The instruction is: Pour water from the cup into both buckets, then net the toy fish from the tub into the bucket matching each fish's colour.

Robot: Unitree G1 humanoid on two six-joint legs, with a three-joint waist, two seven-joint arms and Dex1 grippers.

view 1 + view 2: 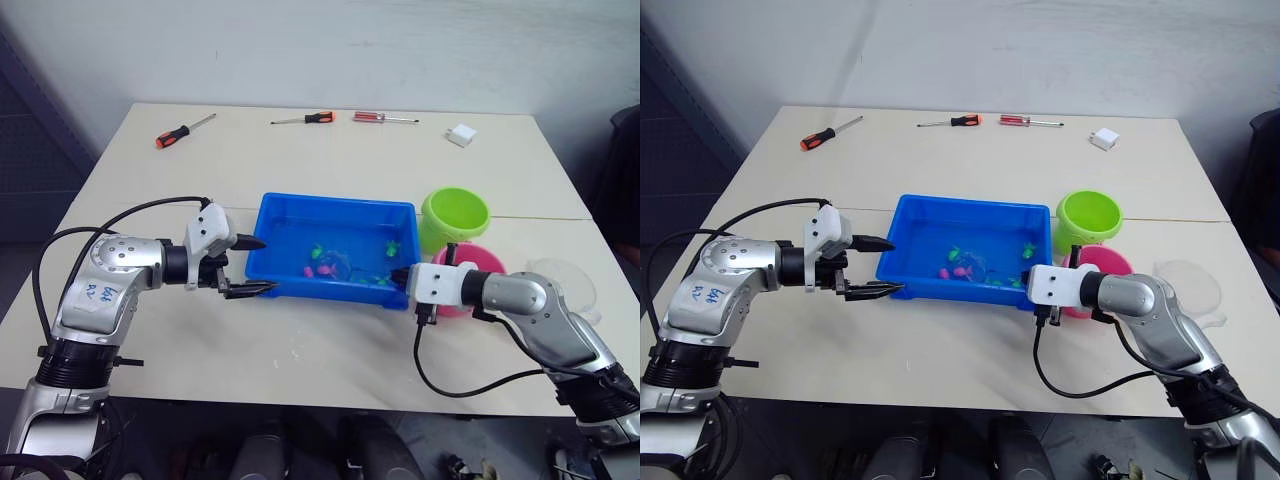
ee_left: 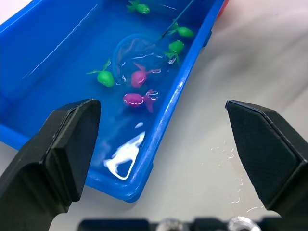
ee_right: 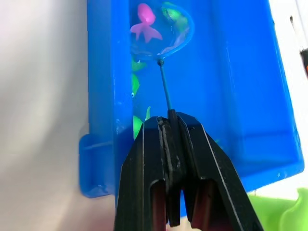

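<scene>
The blue tub (image 1: pixel 290 215) sits mid-table with water and several green and pink toy fish (image 2: pixel 137 99) in it. My right gripper (image 3: pixel 168 120) is at the tub's right end, shut on the thin handle of the net (image 3: pixel 163 82). The net's blue hoop (image 3: pixel 161 30) lies in the water around a pink fish (image 3: pixel 146 21). My left gripper (image 1: pixel 248 267) hangs open beside the tub's left end, holding nothing. The green bucket (image 1: pixel 455 213) and pink bucket (image 1: pixel 478 262) stand right of the tub. The clear cup (image 1: pixel 566 281) sits further right.
Three screwdrivers (image 1: pixel 181 132) (image 1: pixel 317 118) (image 1: pixel 378 117) and a small white block (image 1: pixel 461 135) lie along the table's far side. Water drops (image 2: pixel 226 149) dot the tabletop by the tub's front rim. The right arm's black cable (image 1: pixel 440 385) loops over the tabletop short of the near edge.
</scene>
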